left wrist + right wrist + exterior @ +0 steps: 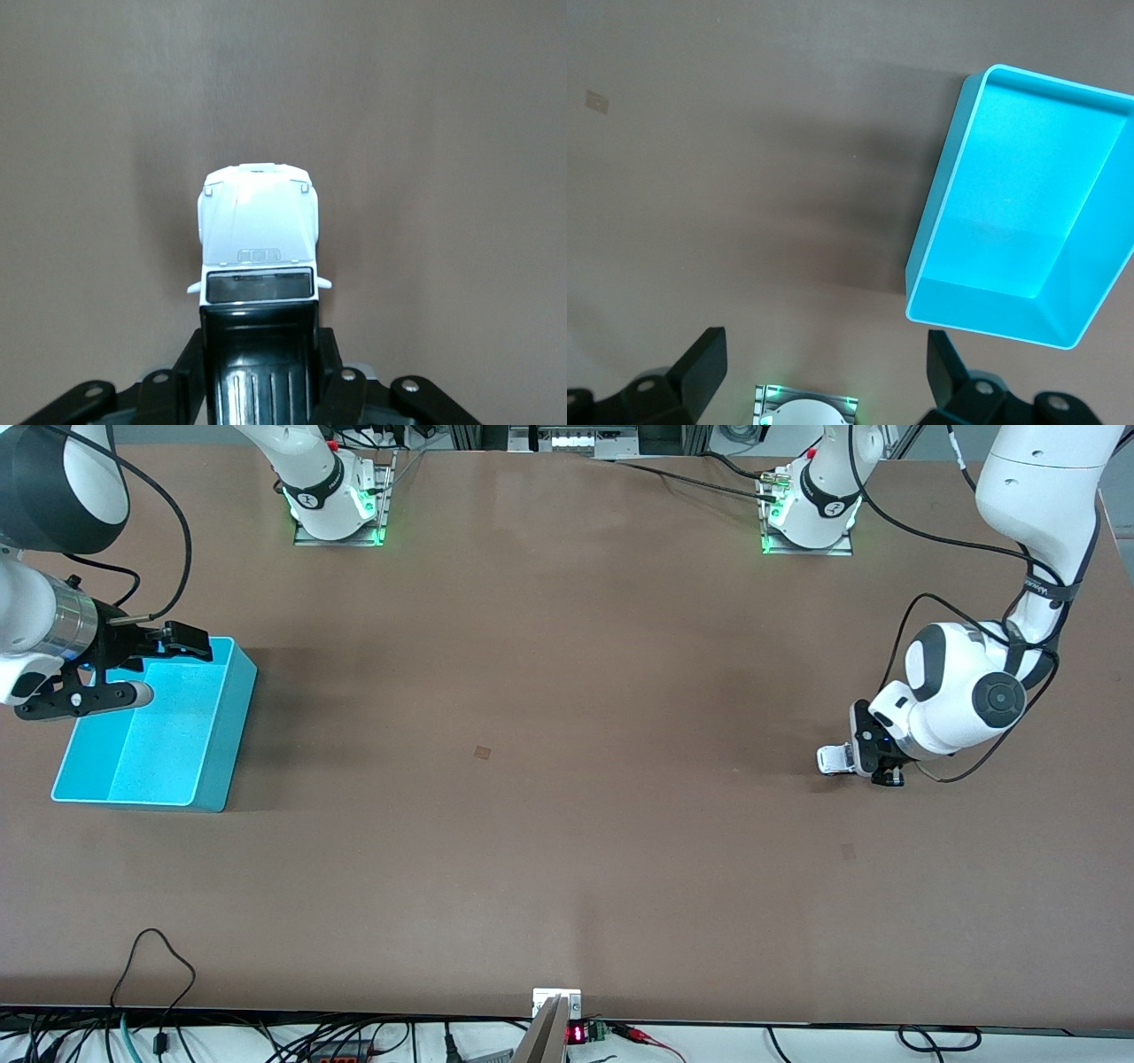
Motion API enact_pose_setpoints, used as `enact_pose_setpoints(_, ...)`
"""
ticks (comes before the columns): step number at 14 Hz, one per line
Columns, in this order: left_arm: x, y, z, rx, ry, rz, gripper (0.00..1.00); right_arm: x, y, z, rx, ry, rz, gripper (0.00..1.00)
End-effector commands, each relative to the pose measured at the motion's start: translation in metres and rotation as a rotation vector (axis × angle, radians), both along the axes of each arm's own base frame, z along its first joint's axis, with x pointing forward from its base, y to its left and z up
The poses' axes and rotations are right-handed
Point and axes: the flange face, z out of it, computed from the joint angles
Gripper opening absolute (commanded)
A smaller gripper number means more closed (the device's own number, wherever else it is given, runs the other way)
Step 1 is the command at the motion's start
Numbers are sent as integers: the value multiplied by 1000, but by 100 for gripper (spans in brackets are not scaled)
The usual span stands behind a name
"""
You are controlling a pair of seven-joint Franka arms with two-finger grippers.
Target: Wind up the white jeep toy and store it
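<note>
One white jeep toy (258,232), judged light, rigid and slick: left hand (260,376) clamps its rear sides on the table (567,824). Right hand (133,669) waits, spread, over the turquoise bin (232,726).

Turquoise bin (208,762) sits on the table (567,824) near the edge at the right arm's end, nothing inside. Cables (151,974) trail over the table's front-camera edge. Small red digit display (577,1033) at that edge's middle.

jeep (833,759) on table (567,824) (left arm's end), well apart from bin (232,726).
</note>
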Motion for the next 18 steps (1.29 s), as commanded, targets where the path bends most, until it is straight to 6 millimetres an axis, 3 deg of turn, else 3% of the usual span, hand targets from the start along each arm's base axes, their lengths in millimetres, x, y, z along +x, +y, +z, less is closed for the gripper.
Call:
enact_pose_setpoints(1, -16, 22, -23, -4, 52, -11, 4, -2, 1, 3, 2, 5, 4, 100)
enact_pose_setpoints(4, -18, 25, -28, -6, 61, -7, 4, -2, 4, 3, 2, 5, 8, 100)
enact_pose_setpoints(18, -32, 96, -49, 40, 91, -45, 5, -2, 2, 3, 2, 5, 6, 100)
